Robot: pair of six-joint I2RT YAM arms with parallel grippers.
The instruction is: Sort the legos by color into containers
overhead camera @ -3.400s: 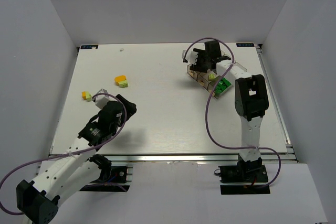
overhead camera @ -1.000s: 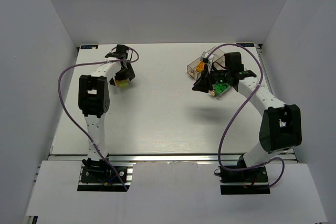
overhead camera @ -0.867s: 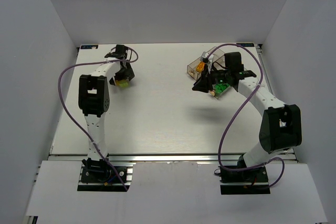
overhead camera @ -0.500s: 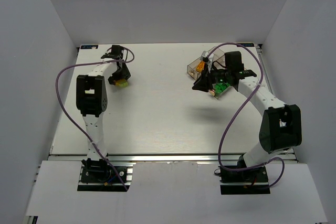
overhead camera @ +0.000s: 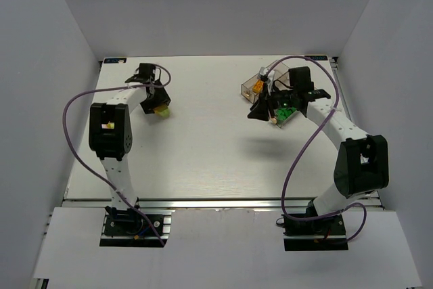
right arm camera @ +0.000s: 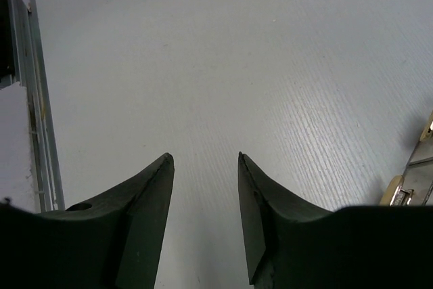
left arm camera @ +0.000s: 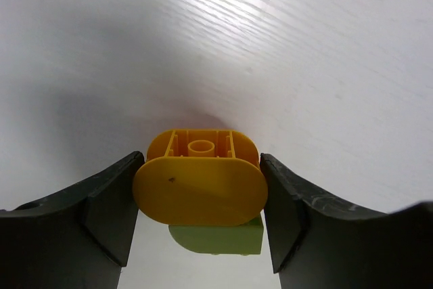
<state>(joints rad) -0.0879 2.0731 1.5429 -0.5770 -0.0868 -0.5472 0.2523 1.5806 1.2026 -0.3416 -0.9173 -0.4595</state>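
Note:
My left gripper [overhead camera: 154, 101] [left arm camera: 200, 187] is shut on an orange-yellow lego [left arm camera: 199, 185] with a pale lime lego [left arm camera: 218, 239] joined under it, at the far left of the table; the pair shows in the top view [overhead camera: 161, 109]. The containers [overhead camera: 274, 93] stand at the far right, with an orange-yellow lego [overhead camera: 258, 87] in one bin and green legos [overhead camera: 287, 109] in another. My right gripper [overhead camera: 260, 112] [right arm camera: 204, 160] is open and empty, hovering at the containers' near-left side. A corner of the containers shows at the right edge of the right wrist view [right arm camera: 413, 177].
The white table [overhead camera: 210, 153] has a metal rail along its near edge [overhead camera: 223, 202]. Grey walls stand on the left, back and right. Purple cables loop off both arms.
My left arm swung from the near left to the far left and closed on the orange-and-lime lego pair, now shifting it slightly. My right gripper moved from above the containers to their near-left side.

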